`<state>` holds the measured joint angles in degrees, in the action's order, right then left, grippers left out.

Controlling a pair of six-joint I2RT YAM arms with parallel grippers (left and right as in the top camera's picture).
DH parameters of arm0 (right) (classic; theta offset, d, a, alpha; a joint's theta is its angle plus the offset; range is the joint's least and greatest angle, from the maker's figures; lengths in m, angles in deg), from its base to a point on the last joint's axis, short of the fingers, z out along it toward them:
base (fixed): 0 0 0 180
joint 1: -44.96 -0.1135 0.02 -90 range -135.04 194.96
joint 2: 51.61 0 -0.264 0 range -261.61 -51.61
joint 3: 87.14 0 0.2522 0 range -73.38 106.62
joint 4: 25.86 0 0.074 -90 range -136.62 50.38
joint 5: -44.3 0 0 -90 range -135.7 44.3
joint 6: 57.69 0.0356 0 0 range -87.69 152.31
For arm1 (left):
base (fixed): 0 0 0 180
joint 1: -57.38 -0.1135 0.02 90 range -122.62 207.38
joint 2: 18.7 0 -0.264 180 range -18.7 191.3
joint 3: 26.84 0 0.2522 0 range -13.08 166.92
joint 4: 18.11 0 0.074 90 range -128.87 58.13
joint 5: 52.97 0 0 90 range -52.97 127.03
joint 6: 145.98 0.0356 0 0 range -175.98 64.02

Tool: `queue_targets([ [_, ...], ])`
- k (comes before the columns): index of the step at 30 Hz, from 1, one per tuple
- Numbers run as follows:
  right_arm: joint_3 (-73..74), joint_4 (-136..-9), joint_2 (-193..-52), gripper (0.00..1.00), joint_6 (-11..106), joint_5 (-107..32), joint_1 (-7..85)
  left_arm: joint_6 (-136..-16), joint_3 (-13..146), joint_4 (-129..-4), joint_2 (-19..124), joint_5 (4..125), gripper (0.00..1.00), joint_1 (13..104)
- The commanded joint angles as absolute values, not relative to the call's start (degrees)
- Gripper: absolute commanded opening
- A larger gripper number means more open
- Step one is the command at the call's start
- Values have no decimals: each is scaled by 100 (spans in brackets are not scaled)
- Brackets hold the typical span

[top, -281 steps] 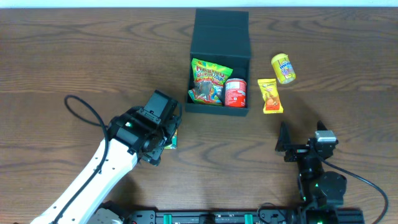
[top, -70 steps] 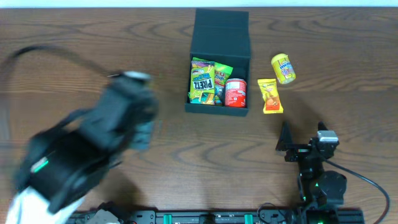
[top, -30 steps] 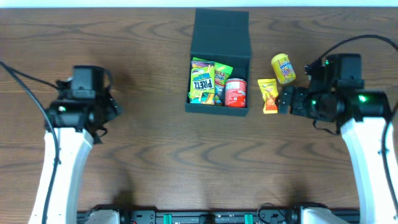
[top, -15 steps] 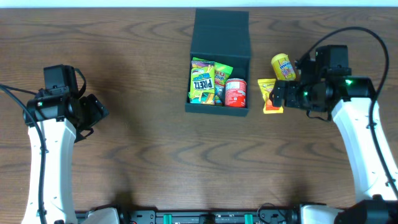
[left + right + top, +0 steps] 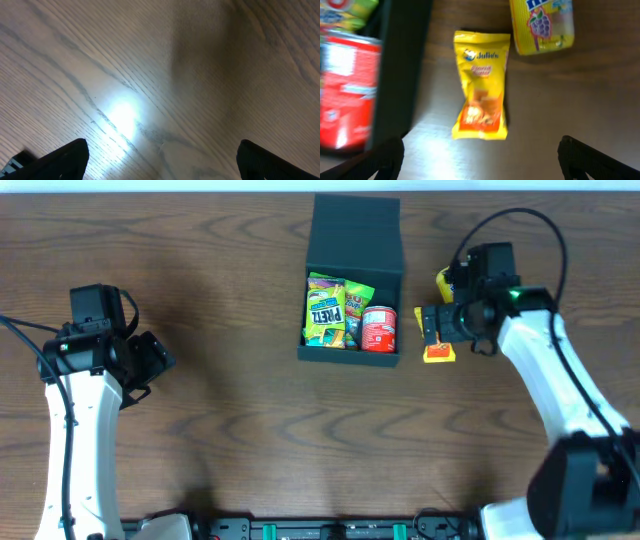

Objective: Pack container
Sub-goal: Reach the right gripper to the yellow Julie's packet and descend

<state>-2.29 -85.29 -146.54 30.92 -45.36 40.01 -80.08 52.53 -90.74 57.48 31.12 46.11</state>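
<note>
Right gripper point(image 5: 480, 162), spread wide, hovers over the yellow packet point(image 5: 481, 85) just beside the container point(image 5: 356, 235); next, descend and pinch it.

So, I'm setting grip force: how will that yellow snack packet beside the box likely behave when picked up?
The yellow snack packet lies flat and looks like a thin pouch, so it is probably light and soft, likely to crumple between the jaws. Its glossy film may be slippery. Being flat, it should not roll.
</note>
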Motion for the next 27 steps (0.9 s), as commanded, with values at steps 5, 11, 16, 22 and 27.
queue_targets([
  [5,-155,-8306,-15404,99,2655,-4396,3972,-7953,5268,-9098,5807,3153,95,4578],
  [11,-155,-7957,-15918,99,2646,-4374,3974,-7953,5268,-9098,5807,3153,95,4578],
  [16,-155,-7751,-16110,99,2769,-4374,3977,-7953,5268,-9098,5807,3153,95,4578],
  [22,-155,-7723,-16184,99,2773,-4378,4036,-7953,5268,-9098,5807,3151,95,4578],
  [27,-155,-7631,-16302,99,2778,-4372,4121,-7953,5268,-9098,5807,3153,95,4578],
])
